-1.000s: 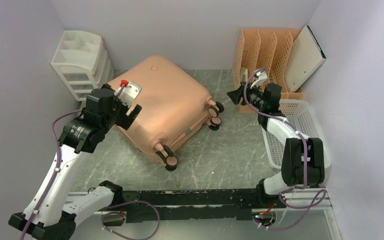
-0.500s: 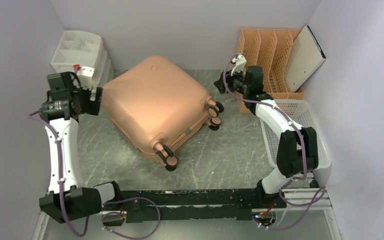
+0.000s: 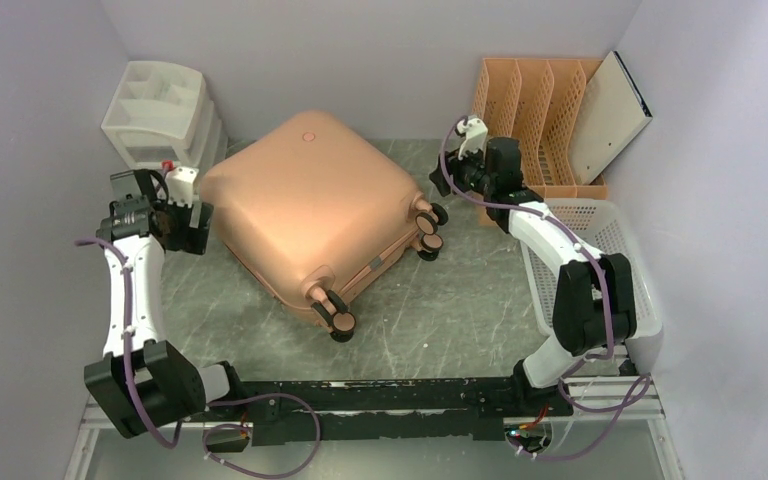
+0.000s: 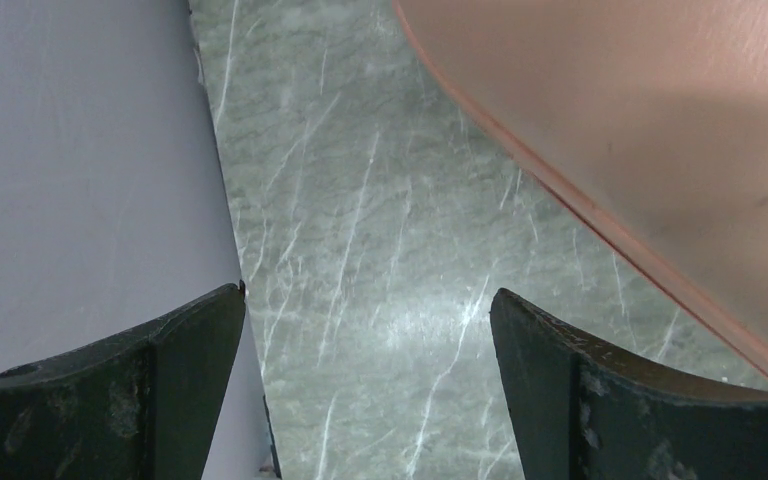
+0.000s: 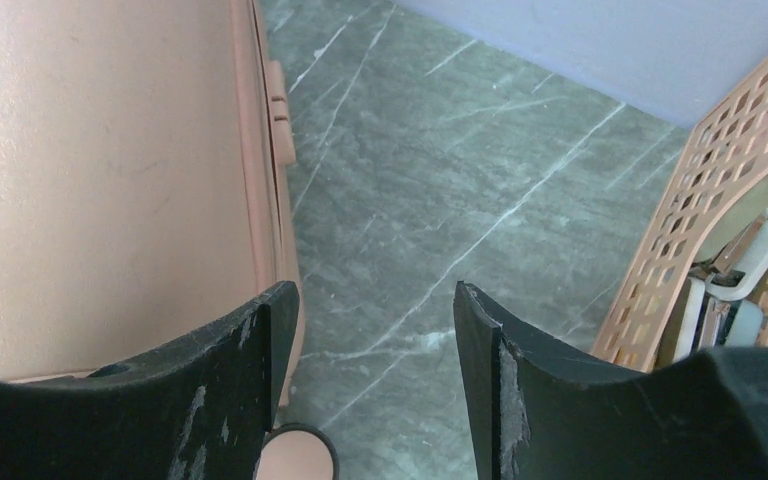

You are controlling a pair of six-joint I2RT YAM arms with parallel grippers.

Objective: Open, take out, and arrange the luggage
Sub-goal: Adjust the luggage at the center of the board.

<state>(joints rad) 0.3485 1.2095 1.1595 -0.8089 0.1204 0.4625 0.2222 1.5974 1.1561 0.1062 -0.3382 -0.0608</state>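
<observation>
luggage [image 3: 310,215] lies shut, flat on its broad side, mid-back of the worktop [image 3: 440,300], skewed, with its wheels [image 3: 428,225] facing right and near, round logo [image 3: 308,136] at the far end. left gripper [image 4: 365,330] hangs just beside the shell's left edge, jaws spread wide, only bare worktop between them, clear of the shell. right gripper [image 5: 372,310] sits between the luggage's right side and the orange file rack [image 3: 530,110], jaws partly apart, nothing in them. in the right wrist view its left finger [image 5: 260,350] overlaps the shell's seam edge; can't tell if it touches. white drawer unit [image 3: 160,120] at far left behind the left arm, white basket [image 3: 600,260] along the right side.
</observation>
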